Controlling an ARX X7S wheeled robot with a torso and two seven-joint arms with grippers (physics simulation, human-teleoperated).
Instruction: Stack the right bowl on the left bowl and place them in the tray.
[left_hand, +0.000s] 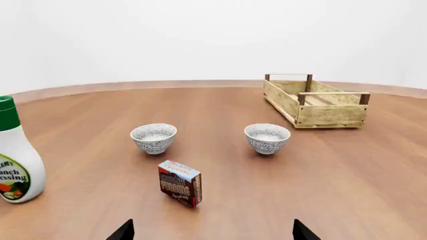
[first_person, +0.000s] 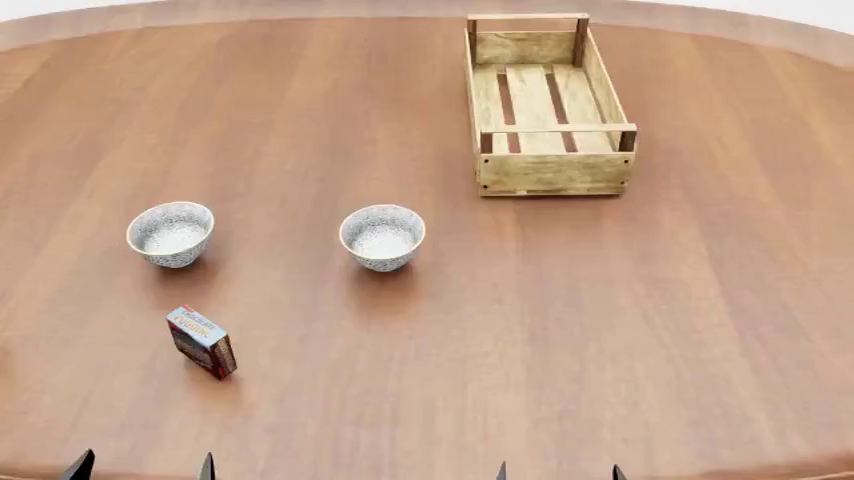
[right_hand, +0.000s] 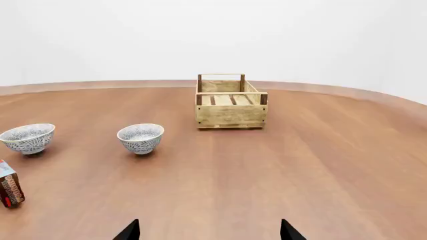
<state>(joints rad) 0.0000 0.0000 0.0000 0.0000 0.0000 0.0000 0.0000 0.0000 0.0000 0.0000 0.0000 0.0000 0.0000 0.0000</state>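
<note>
Grippers: left gripper (first_person: 144, 466) and right gripper (first_person: 558, 471) at 6 o'clock, fingertips spread, released, holding nothing.
Right bowl (first_person: 383, 236): table centre, upright, untouched.
Left bowl (first_person: 171, 233): at its 9 o'clock, well apart.
Tray (first_person: 547, 172): 1 o'clock, unfilled.
Pudding box (first_person: 203, 341): 7 o'clock.
Risk: thin-rim pinch may slip; off-centre stacking may tip bowls.

The left bowl (first_person: 170, 233) and the right bowl (first_person: 383, 236) are matching small white bowls with a grey-blue pattern, standing upright, empty and apart, side by side on the brown wooden table. The tray (first_person: 549, 103), a long light-wood crate with slatted bottom, low sides and dark corner posts, lies empty farther away, to the right of both bowls.
</note>
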